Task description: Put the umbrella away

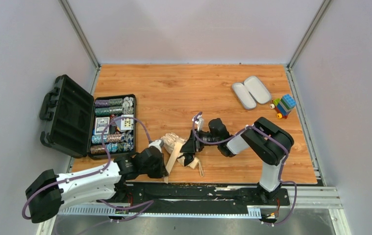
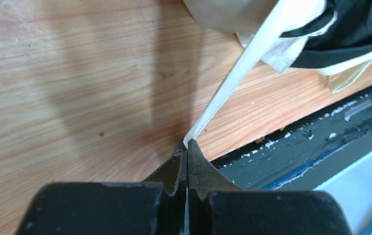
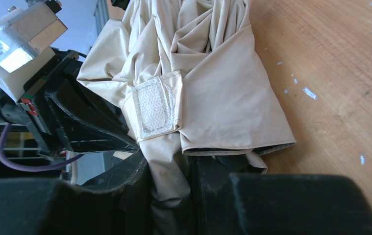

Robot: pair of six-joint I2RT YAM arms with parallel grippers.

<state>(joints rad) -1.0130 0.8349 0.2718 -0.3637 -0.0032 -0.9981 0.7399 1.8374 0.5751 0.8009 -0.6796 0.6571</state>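
Seen from above, a beige folded umbrella [image 1: 175, 145] lies crumpled on a wooden bench [image 1: 184, 88], near its front edge and roughly in the middle. The left arm [image 1: 90, 178] reaches in from the lower left and the right arm [image 1: 267, 142] from the right, and both meet at the umbrella. An open black case [image 1: 68, 115] holding poker chips and cards sits at the left edge. Two lilac-grey oval shells [image 1: 251, 91] and a small stack of coloured toy blocks [image 1: 284, 105] lie close together at the back right.

In the left wrist view, the left pincer [image 2: 187, 147] is clenched, its tips pinching the end of a pale strap [image 2: 233, 78]. The strap runs taut, up and to the right, to the umbrella fabric at the top of the view. The bench's front edge passes just beside the tips.

In the right wrist view, the right pincer [image 3: 169, 183] is clenched on a bunched fold of the beige fabric. A hook-and-loop tab [image 3: 154, 107] lies on the cloth just above its fingers.
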